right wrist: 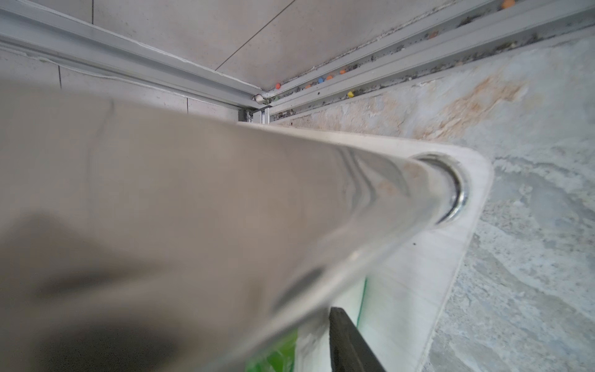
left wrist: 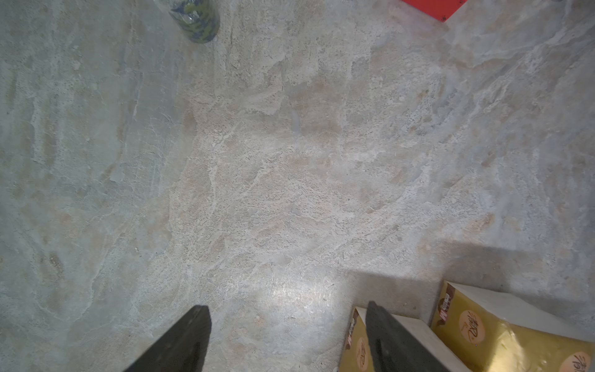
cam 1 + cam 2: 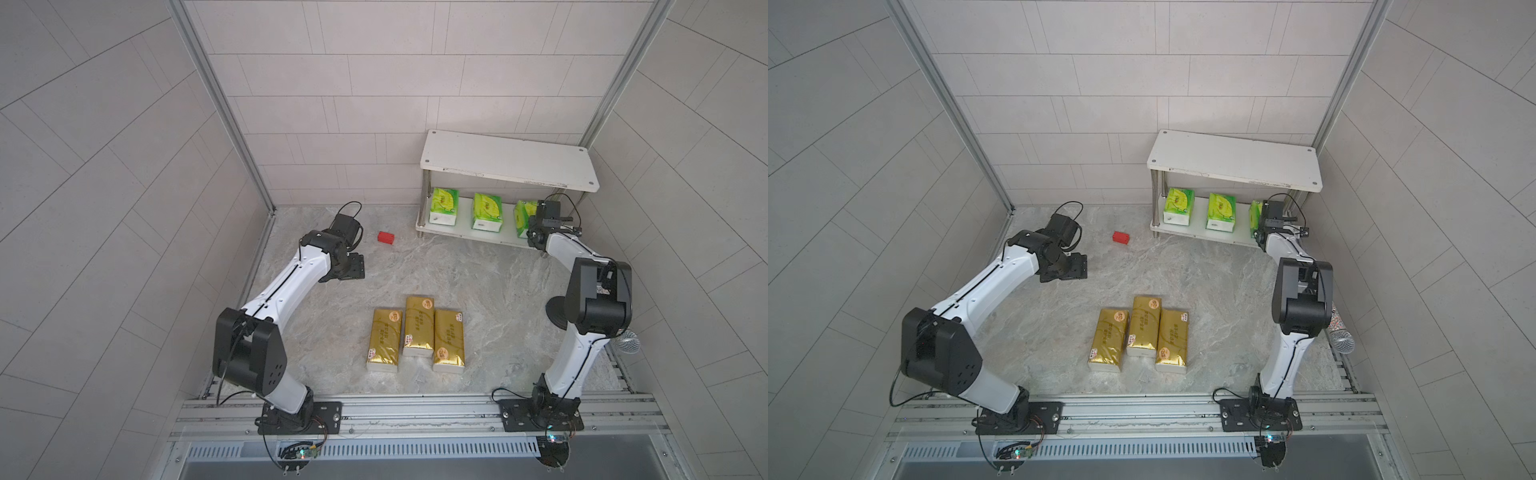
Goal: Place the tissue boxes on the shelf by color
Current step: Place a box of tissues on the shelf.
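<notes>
— Looking down on the bench point(image 3: 478, 282), where is there open room?

— Mostly across the middle. Walls close in the back and both sides. The shelf point(image 3: 507, 160) stands in the far right corner, and its top board is bare. Three gold tissue packs point(image 3: 419, 326) lie side by side, touching, near the front edge, with the middle one set slightly farther back. A small red block point(image 3: 386, 237) sits alone near the shelf's left end.

— And the green ones?

— Three green tissue packs point(image 3: 487, 212) stand on the shelf's lower board, spaced apart. The rightmost green pack point(image 3: 521, 216) is partly covered by the right arm in both top views.

— How are the arms posed?

— The left arm reaches forward with its elbow raised and its wrist bent down. The left pincer point(image 2: 285, 307) hangs over bare bench with its fingers spread and nothing between them; the gold packs are near. The right arm rises at the right side, then folds toward the shelf's right end. The right pincer point(image 3: 540, 222) sits at the rightmost green pack.

— Is it pinching that pack?

— I cannot tell. A blurred shiny post point(image 1: 322, 199) fills the right wrist view. Only one dark finger point(image 1: 347, 341) shows, beside green and white wrapping; the other is hidden.
</notes>
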